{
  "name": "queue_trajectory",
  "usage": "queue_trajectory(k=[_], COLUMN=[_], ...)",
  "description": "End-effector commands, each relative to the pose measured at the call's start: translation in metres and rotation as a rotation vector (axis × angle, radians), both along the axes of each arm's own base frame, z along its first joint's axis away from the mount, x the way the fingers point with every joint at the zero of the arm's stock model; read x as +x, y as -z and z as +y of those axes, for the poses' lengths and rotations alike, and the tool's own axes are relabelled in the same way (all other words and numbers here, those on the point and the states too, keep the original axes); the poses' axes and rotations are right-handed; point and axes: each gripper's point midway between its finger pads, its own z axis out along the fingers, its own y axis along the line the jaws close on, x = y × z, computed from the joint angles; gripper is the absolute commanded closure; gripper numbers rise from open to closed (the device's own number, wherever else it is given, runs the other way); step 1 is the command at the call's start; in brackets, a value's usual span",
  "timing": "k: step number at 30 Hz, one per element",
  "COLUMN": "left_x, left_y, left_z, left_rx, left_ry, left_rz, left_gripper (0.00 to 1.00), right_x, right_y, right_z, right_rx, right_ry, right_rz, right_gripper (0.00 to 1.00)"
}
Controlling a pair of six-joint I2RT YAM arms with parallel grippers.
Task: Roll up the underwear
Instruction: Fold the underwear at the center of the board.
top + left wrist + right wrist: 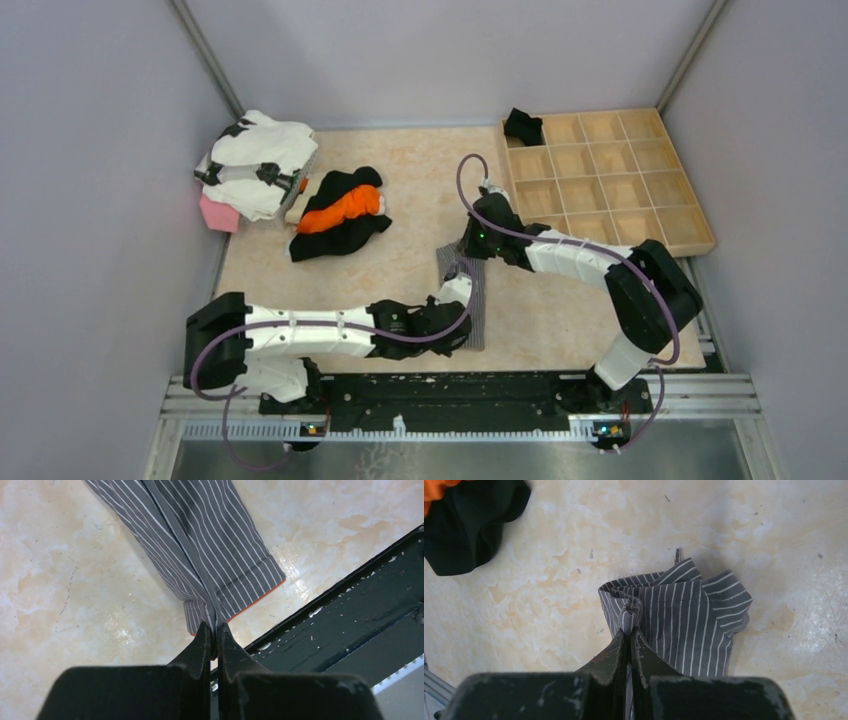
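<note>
The grey cotton underwear with fine white stripes (pixel 477 305) lay stretched in a narrow strip on the mottled beige desk (pixel 400 260). It sat near the middle of the near edge and ran from that edge towards the far side. The left fingers (pixel 207 634) were closed tight on the strip's near end, where an orange trim showed, just beside the black metal rail (pixel 350 605) along the desk's near edge. The right fingers (pixel 626 641) were likewise pinched together on the far end, with a bunched fold of striped cloth caught between their tips. From above, both sets of fingers were hidden under their wrists, so whether either end was raised off the desk could not be told.

The plain black underwear (pixel 522 125) sat bundled in the far-left compartment of the pale wooden divided tray (pixel 700 243) at the desk's far right corner. A heap of black and orange cloth (pixel 340 215) lay toward the far left, well apart from the strip. A pile of white clothes (pixel 262 160) and a pink block (pixel 218 213) were at the far left corner.
</note>
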Motion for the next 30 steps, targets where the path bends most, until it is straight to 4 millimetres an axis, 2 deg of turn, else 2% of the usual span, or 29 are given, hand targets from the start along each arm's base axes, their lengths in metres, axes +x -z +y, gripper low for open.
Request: queue_trajectory(k=[1,5,11,13,19,30], left_x=[0.001,0.008,0.018,0.019,0.020,0.020], left_y=[-0.013,-0.012,-0.011,-0.012,-0.011,0.001], left_z=[-0.023,-0.009,0.039,0.048,0.045,0.041], left_rx=[-0.032,0.029,0.148,0.161,0.168,0.232], left_ry=[0.039,-0.028,-0.156,-0.168,-0.143,-0.109], left_rz=[-0.015,-0.034,-0.086,-0.100,-0.110,-0.103], left_gripper=[1.00,1.00,1.00,1.00,1.00,1.00], right_x=[0.016,0.020,0.023,0.024,0.021,0.005], right_y=[-0.038,-0.037,-0.040,-0.042,-0.044,-0.031], right_z=[0.000,-0.006,-0.004,-0.003,-0.004,-0.029], right_rx=[0.104,0.126,0.175,0.185,0.204,0.145], right_ry=[0.025,0.032,0.016,0.012,0.010,0.058], right_rz=[-0.103,-0.111,-0.104,-0.106,-0.107,-0.106], right_gripper=[1.00,1.00,1.00,1.00,1.00,1.00])
